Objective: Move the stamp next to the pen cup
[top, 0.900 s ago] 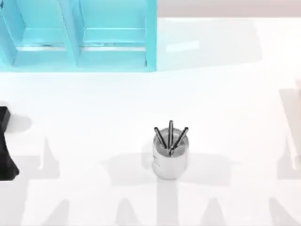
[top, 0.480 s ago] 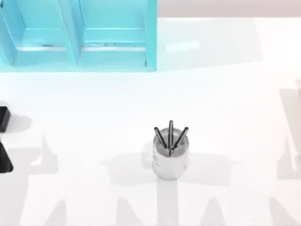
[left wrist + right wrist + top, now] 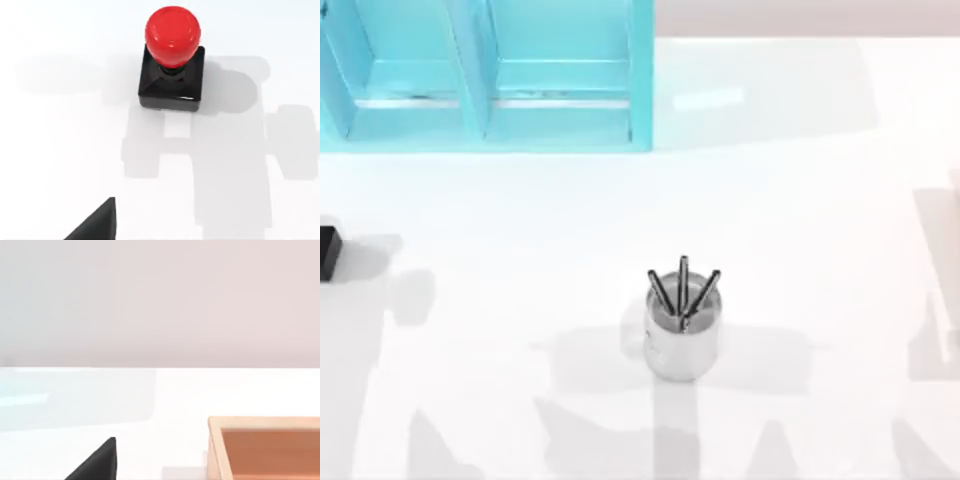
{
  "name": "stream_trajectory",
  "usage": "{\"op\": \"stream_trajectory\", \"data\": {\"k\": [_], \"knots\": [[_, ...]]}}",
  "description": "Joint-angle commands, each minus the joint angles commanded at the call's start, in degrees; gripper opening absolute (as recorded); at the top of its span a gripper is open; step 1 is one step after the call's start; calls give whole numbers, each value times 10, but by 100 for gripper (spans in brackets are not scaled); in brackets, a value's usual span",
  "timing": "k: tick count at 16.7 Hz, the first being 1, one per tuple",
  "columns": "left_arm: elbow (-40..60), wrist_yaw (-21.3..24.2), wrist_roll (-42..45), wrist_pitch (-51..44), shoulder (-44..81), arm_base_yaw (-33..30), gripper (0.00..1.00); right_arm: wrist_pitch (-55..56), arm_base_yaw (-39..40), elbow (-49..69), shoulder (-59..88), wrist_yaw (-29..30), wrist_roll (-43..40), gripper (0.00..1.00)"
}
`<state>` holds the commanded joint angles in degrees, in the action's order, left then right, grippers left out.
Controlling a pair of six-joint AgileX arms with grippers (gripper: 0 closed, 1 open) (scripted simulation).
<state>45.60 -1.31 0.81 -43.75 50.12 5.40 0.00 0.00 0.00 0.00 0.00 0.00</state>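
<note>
Stamp (image 3: 327, 251) far left of pen cup (image 3: 682, 325)

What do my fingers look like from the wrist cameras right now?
A matte black, wedge-shaped finger tip shows at the frame edge for the left gripper and for the right gripper. No cables, markings or coloured pads can be seen on either.

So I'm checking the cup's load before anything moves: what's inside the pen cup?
Three dark pens stand in the pen cup, fanned apart above its rim. Their lower ends are hidden by the cup wall.
</note>
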Motion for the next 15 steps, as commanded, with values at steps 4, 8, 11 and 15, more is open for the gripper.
{"op": "stream_trajectory", "data": {"k": [4, 8, 11, 15], "knots": [[201, -1, 15, -165, 238, 21, 100, 0, 0, 0, 0, 0, 0, 100], [376, 1, 40, -273, 432, 34, 100, 0, 0, 0, 0, 0, 0, 100], [492, 5, 62, -324, 550, 37, 100, 0, 0, 0, 0, 0, 0, 100], [602, 12, 87, -359, 659, 36, 100, 0, 0, 0, 0, 0, 0, 100]]}}
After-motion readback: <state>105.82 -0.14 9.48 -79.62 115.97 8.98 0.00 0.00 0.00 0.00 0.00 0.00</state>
